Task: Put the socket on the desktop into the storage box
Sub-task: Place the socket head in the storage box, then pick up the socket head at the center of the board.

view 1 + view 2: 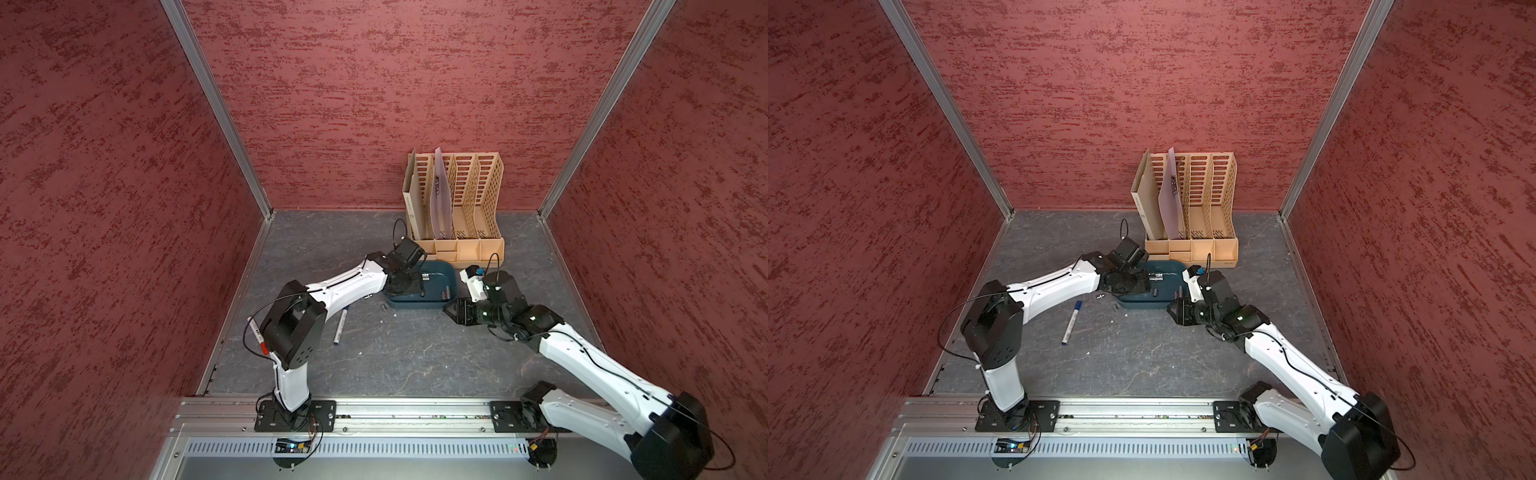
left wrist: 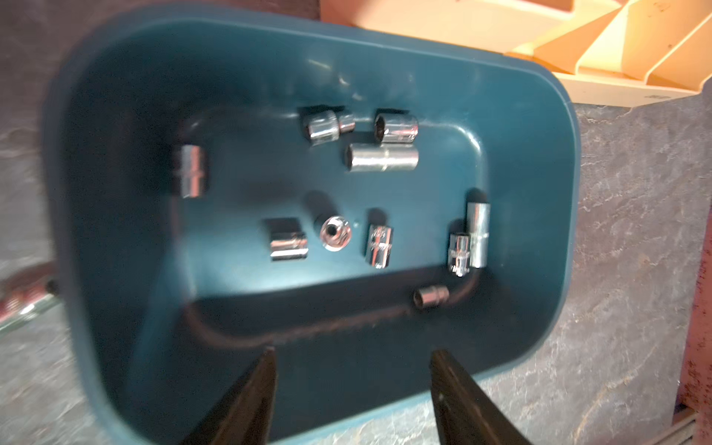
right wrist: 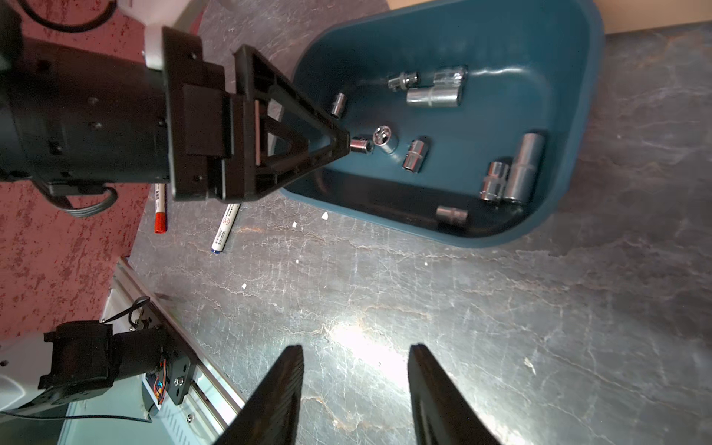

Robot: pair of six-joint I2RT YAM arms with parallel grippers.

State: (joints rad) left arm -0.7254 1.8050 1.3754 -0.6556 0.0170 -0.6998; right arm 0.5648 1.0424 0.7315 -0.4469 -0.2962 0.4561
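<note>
**Sockets gathered in the box; both hands empty**

At the left of the desk lie a red marker [image 1: 257, 334] and a blue marker [image 1: 340, 327]. The left gripper [image 2: 352, 350] hangs over the storage box [image 1: 415, 306] with its jaws spread, pinching nothing. On the bare desk just beside the box's near left corner lie a shiny piece [image 1: 1100, 296] and a small dark piece [image 1: 1114, 308]. These are probably sockets not yet stored, though they are too small to tell.

Inside the box about ten chrome sockets [image 2: 383, 158] lie scattered, one of them standing on end. The right gripper [image 3: 355, 346] hovers over the desk near the box, jaws spread and empty.

A socket is likely stiff steel, heavy for its size, slick and prone to roll. It is best pinched from above, across the barrel at mid-length.
</note>
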